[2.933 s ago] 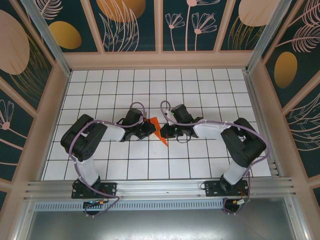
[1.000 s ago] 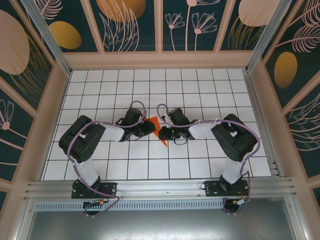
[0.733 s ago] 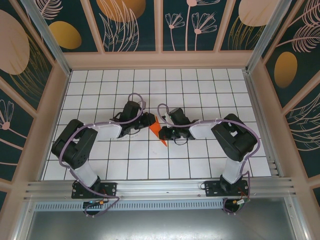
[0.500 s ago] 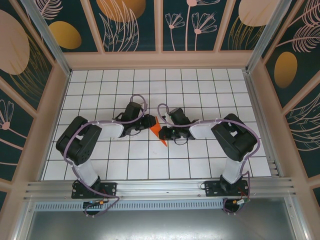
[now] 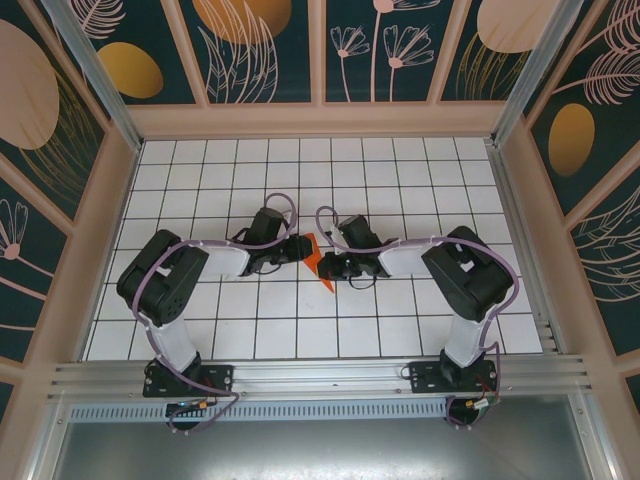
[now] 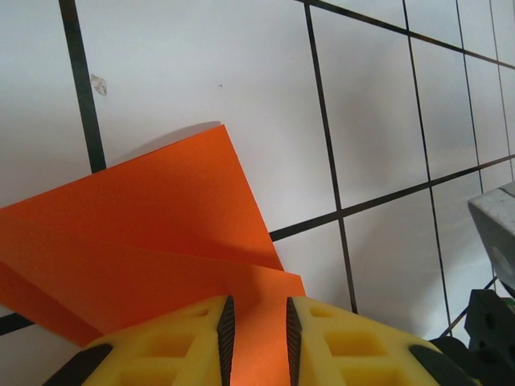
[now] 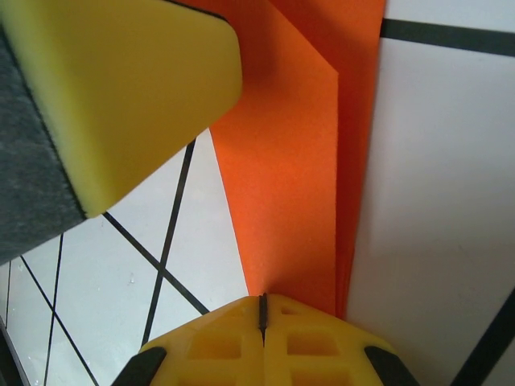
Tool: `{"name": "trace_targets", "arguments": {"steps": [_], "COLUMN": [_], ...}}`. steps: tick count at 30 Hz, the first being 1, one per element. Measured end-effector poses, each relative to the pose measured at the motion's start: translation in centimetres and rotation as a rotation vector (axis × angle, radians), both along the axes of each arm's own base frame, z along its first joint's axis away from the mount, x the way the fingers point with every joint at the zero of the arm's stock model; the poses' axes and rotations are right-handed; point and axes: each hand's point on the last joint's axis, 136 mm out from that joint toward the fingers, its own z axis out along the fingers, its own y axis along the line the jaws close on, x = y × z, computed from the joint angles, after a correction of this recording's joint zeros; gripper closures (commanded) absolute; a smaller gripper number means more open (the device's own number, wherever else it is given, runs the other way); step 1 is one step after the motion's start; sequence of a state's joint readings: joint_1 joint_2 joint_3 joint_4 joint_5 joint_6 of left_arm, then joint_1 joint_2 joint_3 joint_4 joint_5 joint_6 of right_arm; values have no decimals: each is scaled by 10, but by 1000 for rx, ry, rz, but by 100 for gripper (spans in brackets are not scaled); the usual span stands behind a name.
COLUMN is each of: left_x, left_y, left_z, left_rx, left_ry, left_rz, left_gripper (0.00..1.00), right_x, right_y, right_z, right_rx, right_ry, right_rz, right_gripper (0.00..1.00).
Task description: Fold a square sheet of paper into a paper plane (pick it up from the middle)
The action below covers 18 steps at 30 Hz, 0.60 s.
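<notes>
Orange folded paper, edges cut off, right pincer clamping it, left pincer parted.

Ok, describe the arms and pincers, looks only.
The left arm and right arm match: white links, bulky black joints, lilac cables looped alongside. The left pincer and right pincer have yellow fingers with moulded pockets and dark ridged pads.

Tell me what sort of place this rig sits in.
Likely a purpose-built robot booth: a white tabletop ruled in black grid lines, dark teal wall panels printed with leaves and flowers, and a ribbed aluminium mounting rail.
</notes>
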State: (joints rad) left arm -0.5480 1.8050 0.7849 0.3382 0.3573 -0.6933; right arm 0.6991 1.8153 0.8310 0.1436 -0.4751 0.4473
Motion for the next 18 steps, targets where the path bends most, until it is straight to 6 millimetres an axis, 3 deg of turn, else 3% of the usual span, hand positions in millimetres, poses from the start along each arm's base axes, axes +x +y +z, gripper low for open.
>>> {"name": "trace_targets", "arguments": {"steps": [18], "left_x": [3], "left_y": [3], "left_z": [-8], "left_rx": [51], "left_ry": [-24], "left_rz": [-21], "left_gripper": [71], "right_x": [0], "right_y": [-1], "right_z": [0], "right_rx": [1], "right_ry": [1], "right_rz": [3], "right_gripper": [100]}}
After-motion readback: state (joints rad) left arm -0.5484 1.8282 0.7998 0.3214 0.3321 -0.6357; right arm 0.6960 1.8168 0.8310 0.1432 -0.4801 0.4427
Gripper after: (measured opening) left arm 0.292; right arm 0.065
